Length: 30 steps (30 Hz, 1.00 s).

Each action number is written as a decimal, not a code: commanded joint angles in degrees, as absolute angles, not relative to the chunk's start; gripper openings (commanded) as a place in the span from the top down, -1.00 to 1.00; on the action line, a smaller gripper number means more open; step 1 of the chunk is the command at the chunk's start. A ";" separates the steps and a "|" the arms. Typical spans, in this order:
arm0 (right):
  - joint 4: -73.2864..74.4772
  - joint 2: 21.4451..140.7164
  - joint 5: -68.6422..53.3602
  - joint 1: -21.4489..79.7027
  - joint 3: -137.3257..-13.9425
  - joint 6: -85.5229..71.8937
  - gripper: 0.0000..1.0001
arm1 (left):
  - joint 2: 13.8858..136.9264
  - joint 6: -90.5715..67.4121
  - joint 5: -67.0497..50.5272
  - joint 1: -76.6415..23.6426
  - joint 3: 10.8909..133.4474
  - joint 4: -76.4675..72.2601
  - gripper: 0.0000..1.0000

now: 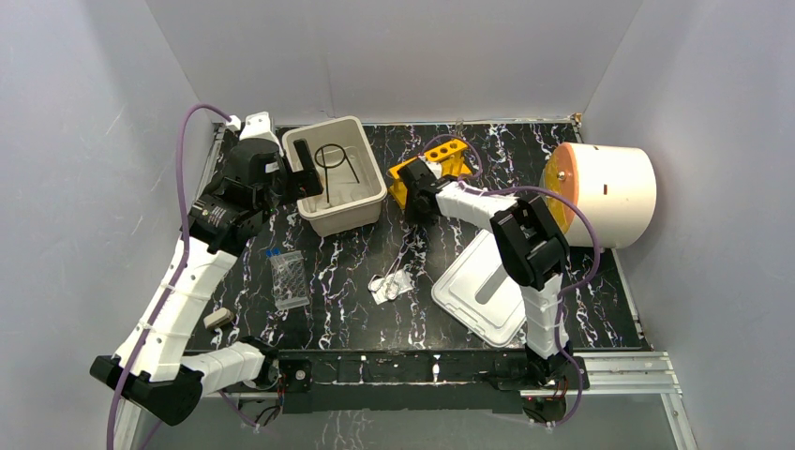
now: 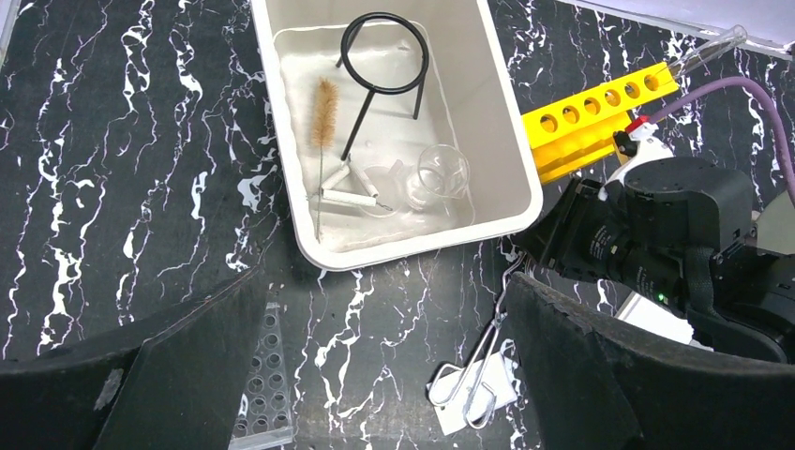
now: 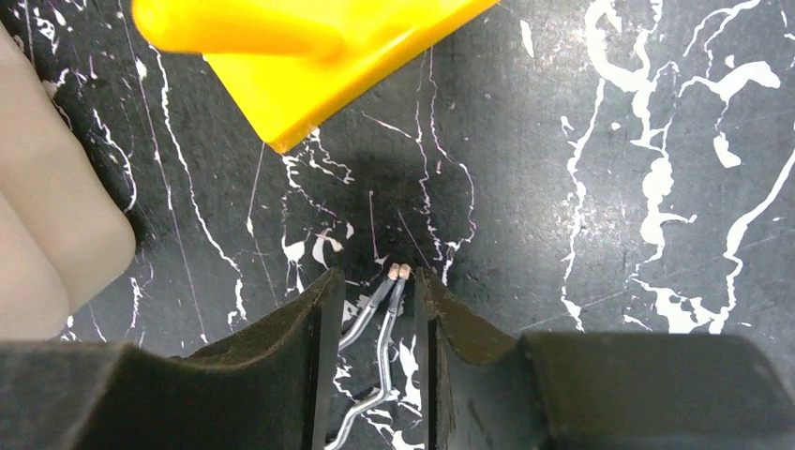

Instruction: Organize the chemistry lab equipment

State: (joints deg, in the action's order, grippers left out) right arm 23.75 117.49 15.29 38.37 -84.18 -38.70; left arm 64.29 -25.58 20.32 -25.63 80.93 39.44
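Black marbled bench (image 1: pixel 511 159) fills the floor of a white-walled booth. The white bin (image 1: pixel 342 217) sits at 11 o'clock from the bench centre, the bin lid (image 1: pixel 459 295) at 4 o'clock, and the yellow tube rack (image 1: pixel 448 150) at 12.

The left claw (image 2: pixel 375 375) hangs high over the bin's left rim, spread to its widest and holding nothing.

The thin metal tweezers (image 2: pixel 485 352) lie near the centre. Their looped handles rest on a small white square (image 2: pixel 445 420) and their tips point to 12 o'clock. The right claw (image 3: pixel 375 277) is lowered over those tips, partly open, one finger on either side. No firm pinch shows.

The step looks like taking the tweezers to the bin. It would go best with a grip further down the legs than the very tips, so both legs are caught squarely and cannot spring out. A straight lift should then clear the rack before the swing toward 10 o'clock, and the left claw should move off the bin's mouth.
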 commanded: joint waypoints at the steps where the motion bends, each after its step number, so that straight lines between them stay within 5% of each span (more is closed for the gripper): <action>1: 22.90 118.63 15.37 37.88 -87.47 -39.77 0.19 | 63.50 -25.54 18.74 -25.89 82.43 39.06 -0.97; 12: 21.88 119.69 13.97 37.38 -86.47 -40.16 0.52 | 63.50 -25.35 17.33 -25.84 81.56 39.35 -0.97; 19: 20.16 118.65 14.18 37.42 -85.89 -36.52 1.00 | 63.80 -25.15 12.00 -25.85 79.81 38.58 -0.97; 30: 14.61 108.24 7.08 34.61 -79.60 -36.52 1.00 | 65.09 -25.34 -8.92 -25.89 75.70 32.25 -0.97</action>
State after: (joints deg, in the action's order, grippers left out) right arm 19.11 115.81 11.35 36.42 -81.45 -36.64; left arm 64.82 -25.65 3.46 -25.63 76.69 35.92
